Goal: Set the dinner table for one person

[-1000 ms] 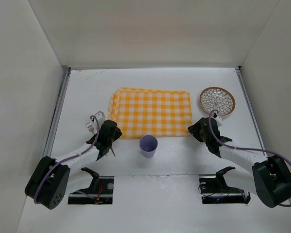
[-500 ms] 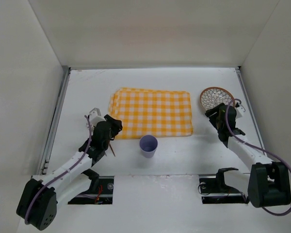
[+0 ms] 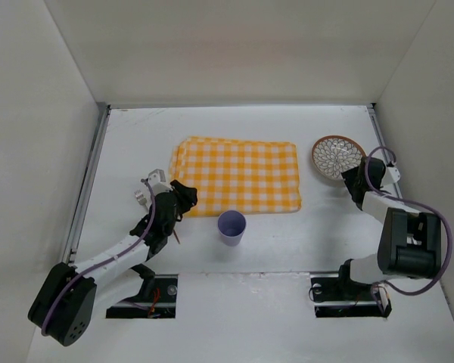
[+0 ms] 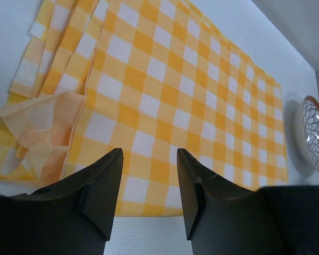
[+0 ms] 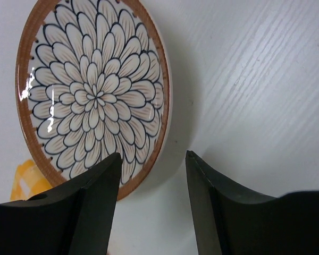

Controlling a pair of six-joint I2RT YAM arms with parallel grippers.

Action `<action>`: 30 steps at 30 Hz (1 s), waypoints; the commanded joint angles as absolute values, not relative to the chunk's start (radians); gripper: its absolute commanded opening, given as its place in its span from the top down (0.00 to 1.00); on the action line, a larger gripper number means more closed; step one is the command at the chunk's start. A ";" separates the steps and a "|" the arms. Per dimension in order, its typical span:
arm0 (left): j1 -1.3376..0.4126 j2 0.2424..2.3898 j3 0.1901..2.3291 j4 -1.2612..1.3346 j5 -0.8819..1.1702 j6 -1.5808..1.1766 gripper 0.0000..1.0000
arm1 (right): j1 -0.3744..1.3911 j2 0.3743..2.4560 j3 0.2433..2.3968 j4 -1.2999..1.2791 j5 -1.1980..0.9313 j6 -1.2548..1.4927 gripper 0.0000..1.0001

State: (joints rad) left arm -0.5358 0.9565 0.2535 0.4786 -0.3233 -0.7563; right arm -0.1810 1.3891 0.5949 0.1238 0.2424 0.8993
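The white dinner table (image 3: 136,144) carries a yellow-and-white checked cloth (image 3: 237,175) at its middle. A flower-patterned plate (image 3: 337,157) with a brown rim lies at the far right. A pale purple cup (image 3: 231,227) stands upright just in front of the cloth. My left gripper (image 3: 183,195) is open and empty at the cloth's near-left corner; in the left wrist view (image 4: 149,159) the cloth (image 4: 165,90) spreads ahead of it. My right gripper (image 3: 356,178) is open and empty by the plate's near-right rim; in the right wrist view (image 5: 151,159) the plate (image 5: 93,90) lies just ahead, its rim between the fingertips.
Metal rails (image 3: 87,189) run along the table's side edges, with white walls on three sides. The cloth's near-left corner (image 4: 37,127) is folded up and rumpled. The plate (image 4: 315,133) shows at the right edge of the left wrist view.
My right gripper has swung from the cloth's near-right corner out to the plate's near-right side. My left gripper has moved slightly right, up to the cloth's near-left corner.
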 commanded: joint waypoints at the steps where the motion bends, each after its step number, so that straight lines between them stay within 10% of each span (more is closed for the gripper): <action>1: -0.538 0.963 0.239 0.578 -0.295 -0.749 0.57 | -0.214 1.446 0.656 0.227 0.192 0.920 0.44; 12: -0.513 0.946 0.227 0.578 -0.264 -0.775 0.56 | -0.246 1.614 0.715 0.265 0.114 0.983 0.62; 18: -0.502 0.963 0.227 0.583 -0.264 -0.782 0.56 | -0.285 1.600 0.644 0.394 0.048 1.034 0.91; 30: -0.479 0.948 0.215 0.597 -0.255 -0.798 0.55 | -0.170 1.212 0.647 0.437 -0.112 1.046 0.94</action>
